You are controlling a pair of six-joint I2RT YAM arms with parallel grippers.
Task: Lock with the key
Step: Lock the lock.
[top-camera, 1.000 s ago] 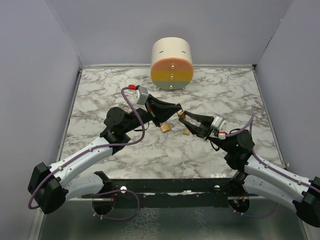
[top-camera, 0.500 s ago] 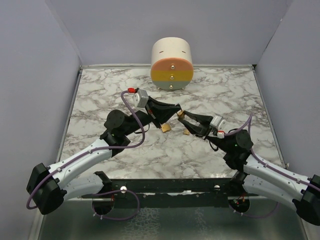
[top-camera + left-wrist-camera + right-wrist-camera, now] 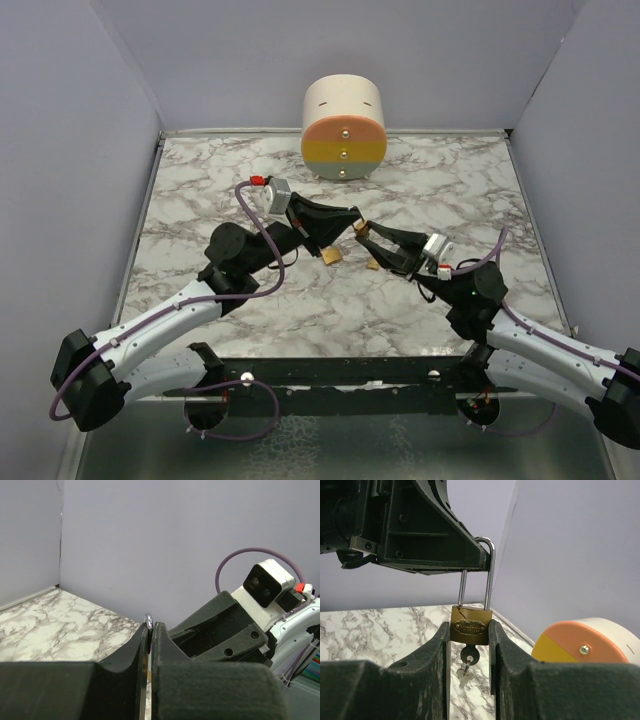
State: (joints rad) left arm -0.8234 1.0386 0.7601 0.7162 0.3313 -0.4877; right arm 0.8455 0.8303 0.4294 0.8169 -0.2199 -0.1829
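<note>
While our right gripper [image 3: 469, 635] clamps the small brass padlock [image 3: 471, 624] in mid-air and our left gripper [image 3: 150, 632] pinches its steel shackle [image 3: 490, 575], the dangling silver key [image 3: 468, 656] could slip out if pressing twists the body.

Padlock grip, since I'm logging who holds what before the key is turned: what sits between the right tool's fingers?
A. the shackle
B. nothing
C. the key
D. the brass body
D: the right wrist view shows the brass body clamped between the fingers of the right tool, while the left tool pinches the shackle above and the key sticks out below.
</note>
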